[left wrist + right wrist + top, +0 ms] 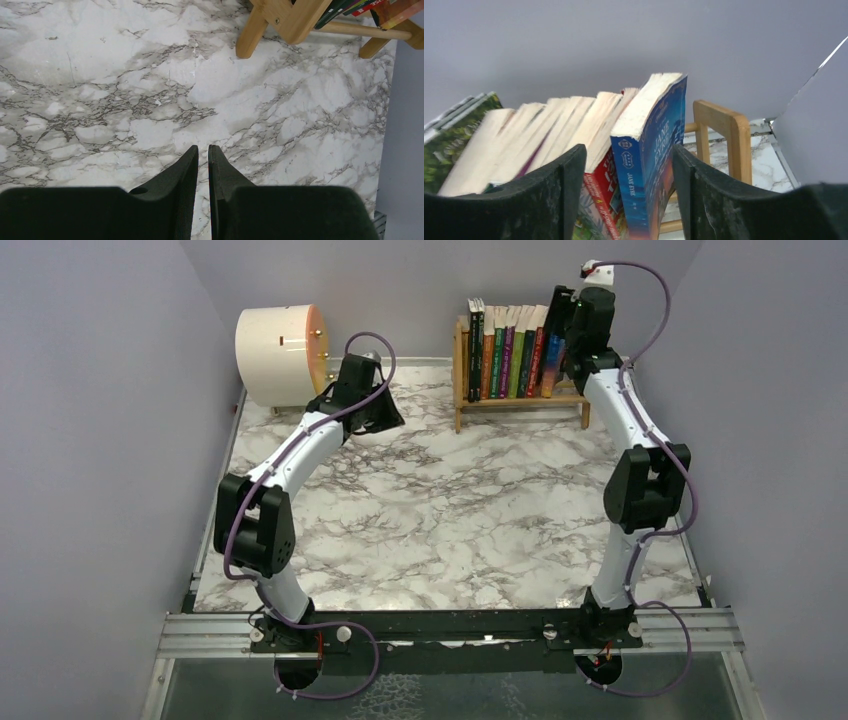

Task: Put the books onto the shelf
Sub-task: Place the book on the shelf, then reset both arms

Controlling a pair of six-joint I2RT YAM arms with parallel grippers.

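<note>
- Left gripper (pixel 203 150): closed, holding nothing, hovers over the table (pixel 450 510) left of the shelf (pixel 520 402).
- Books (pixel 510 355): standing in a row on the shelf.
- Right gripper (pixel 628 152): jaws apart, astride the blue book (pixel 659 145) at the row's right end.
- Step, judged: letting go of the last book. Next: back away without tipping it.

The marble-patterned counter (pixel 450 510) is white with grey veining. At its far edge, toward the right, the slatted light-wood shelf (pixel 520 403) is pale honey. The paperback books (pixel 510 360) on it show black, orange, green, purple, red and blue spines with cream page edges. The blue paperback (pixel 651 165) has white lettering and orange tones on its cover. At the far left corner, the cream cylinder (pixel 270 350) has an orange face.
</note>
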